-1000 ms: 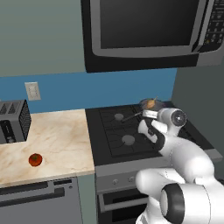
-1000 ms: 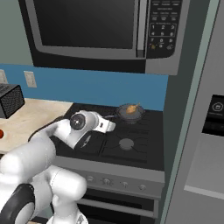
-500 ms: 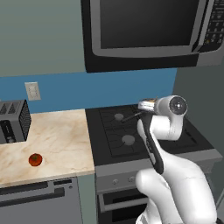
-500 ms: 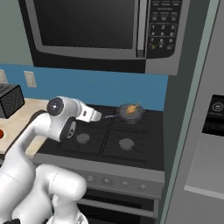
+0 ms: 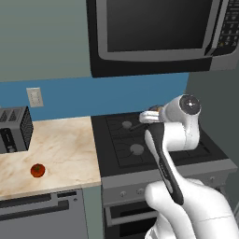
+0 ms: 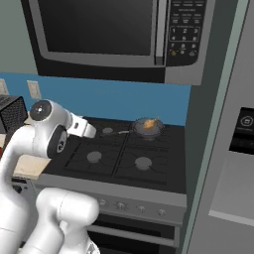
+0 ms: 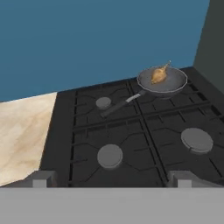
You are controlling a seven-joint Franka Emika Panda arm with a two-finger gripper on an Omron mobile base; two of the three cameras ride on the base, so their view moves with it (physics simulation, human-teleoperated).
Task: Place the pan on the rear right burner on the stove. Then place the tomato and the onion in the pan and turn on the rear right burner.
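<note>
- The shallow round dark grey frying pan [image 7: 162, 80] sits on the rear right burner of the black four-burner gas stove [image 7: 131, 131], its long black handle [image 7: 119, 105] running toward the rear left burner [image 7: 103, 103]; the pale tan onion [image 7: 159, 74] with its pointed tip lies inside the pan
- The small glossy red tomato [image 5: 38, 170] rests on the pale marble counter [image 5: 60, 144] to the left of the stove, in front of the silver toaster [image 5: 14, 129] and well apart from the pan
- The white arm's two-finger gripper [image 7: 111, 179] hangs above the stove's front edge, jaws spread as wide as they go and holding nothing; the hand's camera looks across the burners toward the blue back wall [image 7: 87, 39]
- The relation that decides the next move, by my reading: the tomato lies well off to the gripper's left and lower, on the counter, while the hand faces the stove; the arm would have to swing left and come down over it before the fruit can go in beside the onion
- The burner knobs [image 6: 121, 205] on the silver front panel look untouched, so lighting remains to be done
</note>
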